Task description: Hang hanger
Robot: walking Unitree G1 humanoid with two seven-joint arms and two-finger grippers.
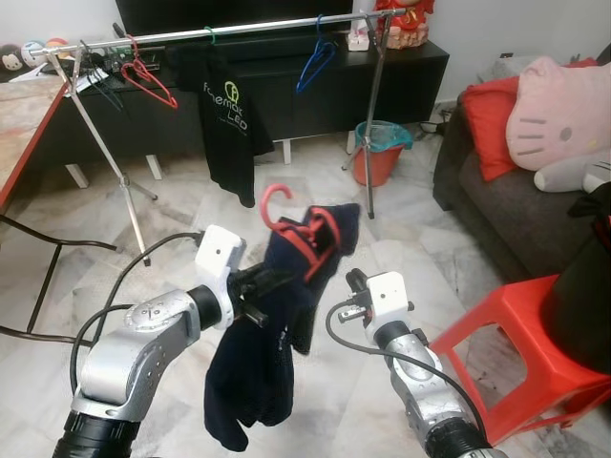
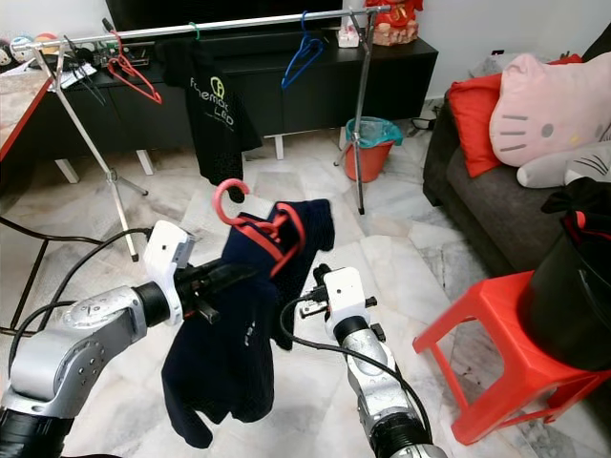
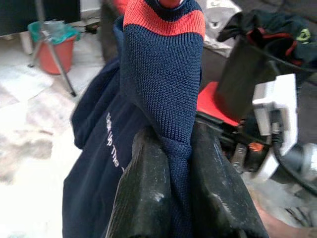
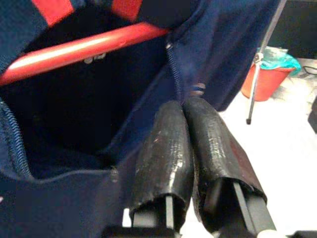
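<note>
A red hanger (image 1: 277,202) carries a navy garment (image 1: 272,334) with a red-striped collar, held up between my arms over the floor. My left gripper (image 3: 173,136) is shut on the collar just below the red stripe (image 3: 163,20). Coming from the other side, my right gripper (image 4: 182,104) is shut with its tips just short of the garment's zipper edge, under the hanger's red bar (image 4: 84,47). The drying rack's silver rail (image 1: 239,31) stands across the room, beyond the garment.
On the rail hang a black T-shirt (image 1: 227,124), a blue hanger (image 1: 315,62) and a red hanger (image 1: 148,81). An orange bucket (image 1: 380,153) sits by the rack's right leg. A red stool (image 1: 516,363) with a black load and a sofa (image 1: 477,191) are on the right.
</note>
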